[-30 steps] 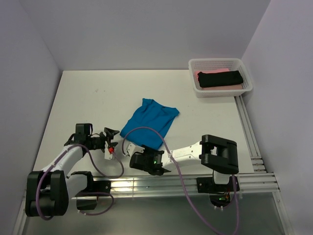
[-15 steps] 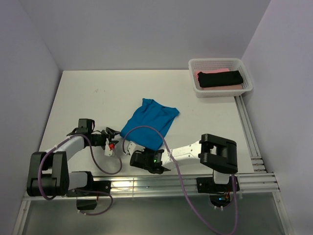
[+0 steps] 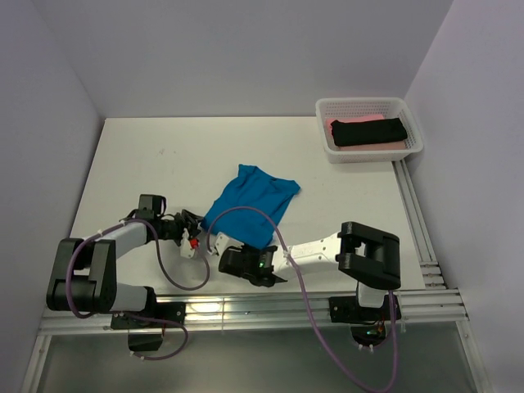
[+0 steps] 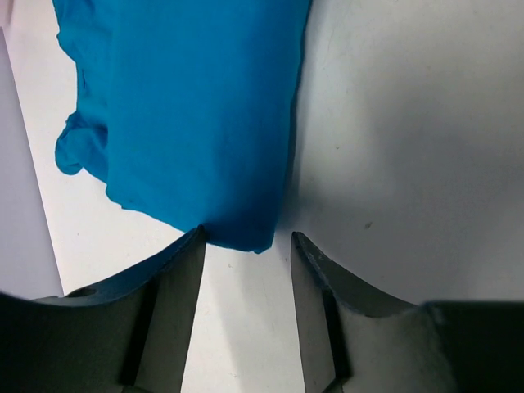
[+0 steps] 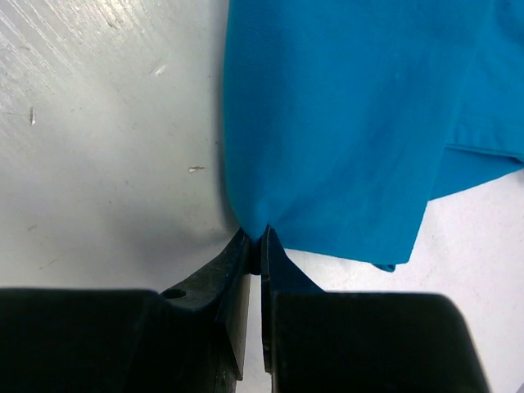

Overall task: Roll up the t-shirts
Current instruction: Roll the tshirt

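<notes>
A bright blue t-shirt (image 3: pixel 250 203) lies folded and flat on the white table (image 3: pixel 147 155). My right gripper (image 3: pixel 221 244) is at the shirt's near edge, and in the right wrist view it (image 5: pixel 259 235) is shut on a pinch of the blue t-shirt (image 5: pixel 352 123). My left gripper (image 3: pixel 193 226) sits at the shirt's near left corner. In the left wrist view it (image 4: pixel 247 237) is open, and the corner of the blue t-shirt (image 4: pixel 205 115) reaches just between its fingertips. A black t-shirt (image 3: pixel 368 131) and a pink one (image 3: pixel 350 120) lie in the basket.
A white mesh basket (image 3: pixel 327 139) stands at the far right corner of the table. Aluminium rails (image 3: pixel 417 221) run along the right and near edges. Purple-grey walls close in the left, back and right sides.
My right gripper has shut on the shirt's near edge. My left gripper is still by the shirt's corner and its jaws have narrowed a little.
</notes>
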Tool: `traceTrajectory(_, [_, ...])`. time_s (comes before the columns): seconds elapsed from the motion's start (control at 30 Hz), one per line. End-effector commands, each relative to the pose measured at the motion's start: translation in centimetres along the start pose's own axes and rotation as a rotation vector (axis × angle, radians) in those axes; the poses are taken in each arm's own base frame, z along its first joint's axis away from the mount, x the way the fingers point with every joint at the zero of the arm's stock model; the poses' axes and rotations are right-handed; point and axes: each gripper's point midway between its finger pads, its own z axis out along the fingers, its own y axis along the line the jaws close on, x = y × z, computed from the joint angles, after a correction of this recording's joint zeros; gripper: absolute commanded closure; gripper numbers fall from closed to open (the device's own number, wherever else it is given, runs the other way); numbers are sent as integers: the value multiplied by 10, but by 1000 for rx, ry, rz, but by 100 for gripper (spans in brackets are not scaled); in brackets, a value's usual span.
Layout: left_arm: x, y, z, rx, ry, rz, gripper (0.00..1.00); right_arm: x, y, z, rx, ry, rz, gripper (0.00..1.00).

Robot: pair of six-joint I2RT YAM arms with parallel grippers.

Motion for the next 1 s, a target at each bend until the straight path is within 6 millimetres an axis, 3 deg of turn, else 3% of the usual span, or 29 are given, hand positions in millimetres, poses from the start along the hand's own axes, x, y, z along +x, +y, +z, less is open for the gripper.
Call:
traceTrajectory(0.0, [2, 14, 2, -19, -5, 35, 50, -21, -8, -9, -9, -63, 64, 94])
traceTrajectory(0.33, [8, 10, 11, 9, 4, 55, 55, -24, -8, -11, -35, -75, 82, 95])
traceTrajectory(0.4, [9, 11, 13, 7, 9, 67, 61, -25, -9, -11, -38, -75, 85, 95])
traceTrajectory(0.63, [10, 14, 14, 16, 20, 71, 100, -25, -6, -10, -69, -75, 94, 100])
traceTrajectory(0.97, [-6, -7, 2, 159, -4, 40, 100, -33, 14, -24, -220, -108, 130, 100])
